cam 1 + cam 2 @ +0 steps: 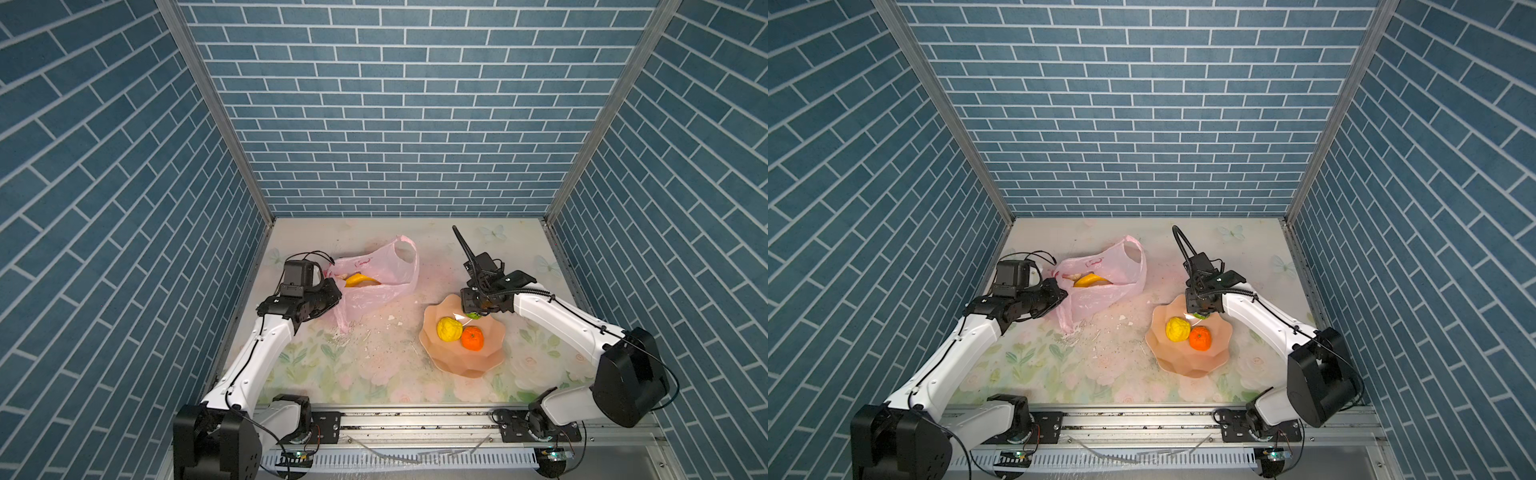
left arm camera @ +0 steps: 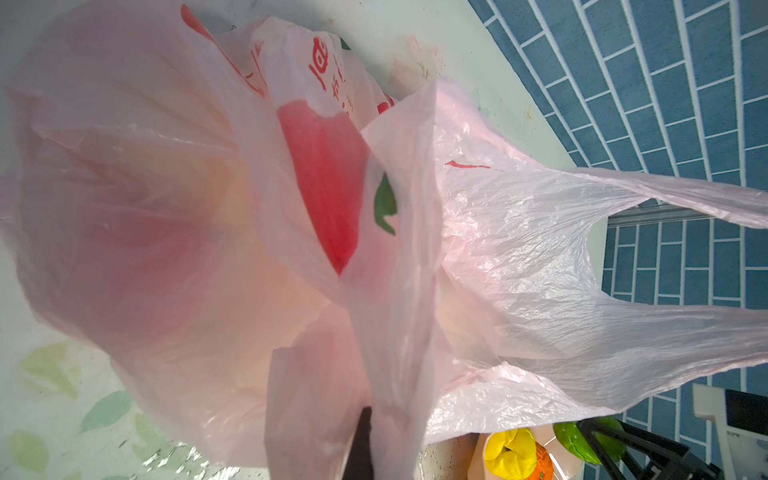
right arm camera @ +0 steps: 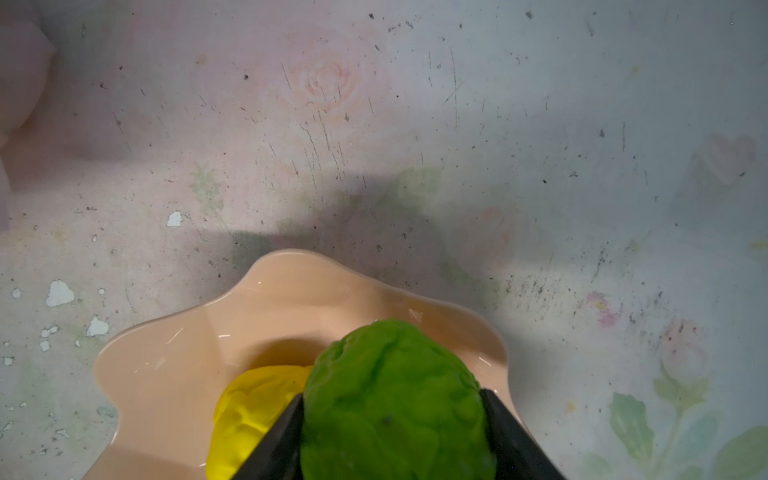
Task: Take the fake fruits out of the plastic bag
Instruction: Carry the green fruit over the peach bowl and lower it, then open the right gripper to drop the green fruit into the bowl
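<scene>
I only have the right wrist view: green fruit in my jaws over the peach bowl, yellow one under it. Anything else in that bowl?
Observer: Yes, an orange tangerine sits in the bowl beside the wrinkly yellow fruit.
Operator: What's left in the bag?
Observer: A top view shows the banana at the open mouth of the plastic bag.
Operator: Is that mouth held open?
Observer: The left gripper is shut on the bag's rim.

text | plastic bag (image 2: 415,257) | red print (image 2: 322,68), blurred and folded, cannot be read
</scene>
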`<state>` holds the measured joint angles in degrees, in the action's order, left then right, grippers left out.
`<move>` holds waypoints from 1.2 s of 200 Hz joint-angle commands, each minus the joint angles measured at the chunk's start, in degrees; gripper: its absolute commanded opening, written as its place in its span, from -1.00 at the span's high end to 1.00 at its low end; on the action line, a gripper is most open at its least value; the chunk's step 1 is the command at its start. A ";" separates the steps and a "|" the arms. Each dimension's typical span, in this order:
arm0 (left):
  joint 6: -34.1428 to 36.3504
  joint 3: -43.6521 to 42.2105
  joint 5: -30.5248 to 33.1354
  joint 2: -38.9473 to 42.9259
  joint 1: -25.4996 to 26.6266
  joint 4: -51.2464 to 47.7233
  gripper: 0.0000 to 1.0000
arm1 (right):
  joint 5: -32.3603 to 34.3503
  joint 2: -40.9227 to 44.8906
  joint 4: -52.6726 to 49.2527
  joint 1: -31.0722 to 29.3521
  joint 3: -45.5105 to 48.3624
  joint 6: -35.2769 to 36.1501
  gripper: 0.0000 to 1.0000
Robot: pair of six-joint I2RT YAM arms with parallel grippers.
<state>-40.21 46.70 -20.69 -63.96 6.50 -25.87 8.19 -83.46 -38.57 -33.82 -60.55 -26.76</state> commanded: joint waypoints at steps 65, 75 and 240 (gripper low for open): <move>0.87 -0.25 0.01 -0.39 -0.26 0.03 1.00 | -2.78 -3.95 4.25 0.25 3.77 -2.86 0.19; 0.92 -0.27 0.03 -0.48 -0.26 0.02 1.00 | -2.74 -4.01 4.43 0.23 4.10 -3.03 0.13; 2.65 1.86 -0.69 -1.29 -0.26 -1.88 1.00 | -0.38 0.76 -0.09 -0.62 2.56 -4.44 -0.48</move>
<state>-39.79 46.70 -20.86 -64.45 6.50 -25.89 5.21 -85.80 -35.16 -34.00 -56.93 -29.76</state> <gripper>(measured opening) 0.047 0.728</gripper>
